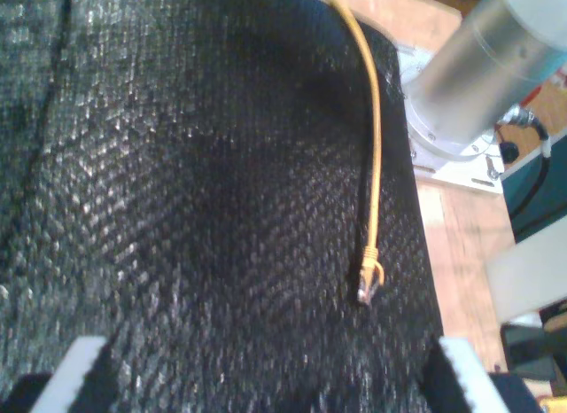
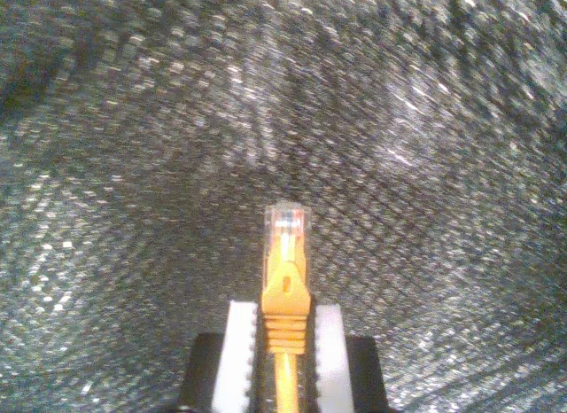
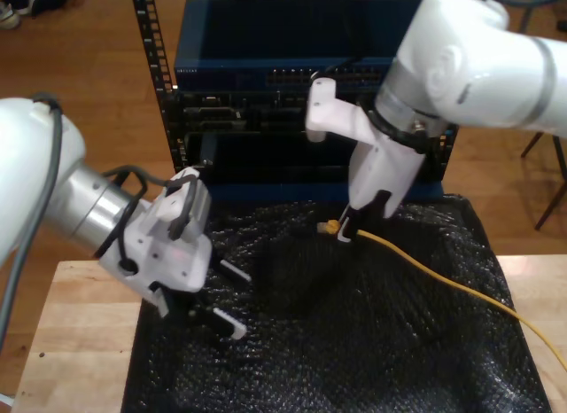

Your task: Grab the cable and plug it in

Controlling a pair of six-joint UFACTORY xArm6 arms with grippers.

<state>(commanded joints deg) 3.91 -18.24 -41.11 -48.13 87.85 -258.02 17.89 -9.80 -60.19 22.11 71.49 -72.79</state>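
The yellow-orange cable (image 3: 443, 276) runs from the exterior view's right edge across the black mat up to my second gripper (image 3: 348, 227). That gripper is shut on the cable just behind its clear plug (image 2: 286, 225), which sticks out past the white pads (image 2: 237, 346) above the mat. My first gripper (image 3: 232, 298) hovers low over the mat at the exterior view's left, open, nothing between its fingers. The first wrist view shows a yellow cable (image 1: 376, 138) ending in a clear plug (image 1: 367, 284), ahead of and apart from my open first gripper (image 1: 275, 377).
A black bubble-textured mat (image 3: 354, 351) covers most of the wooden table (image 3: 71, 342). Behind it stands a rack with a blue network switch (image 3: 283, 72) and rows of ports. A silver arm segment (image 1: 478, 67) on a white base sits beside the mat.
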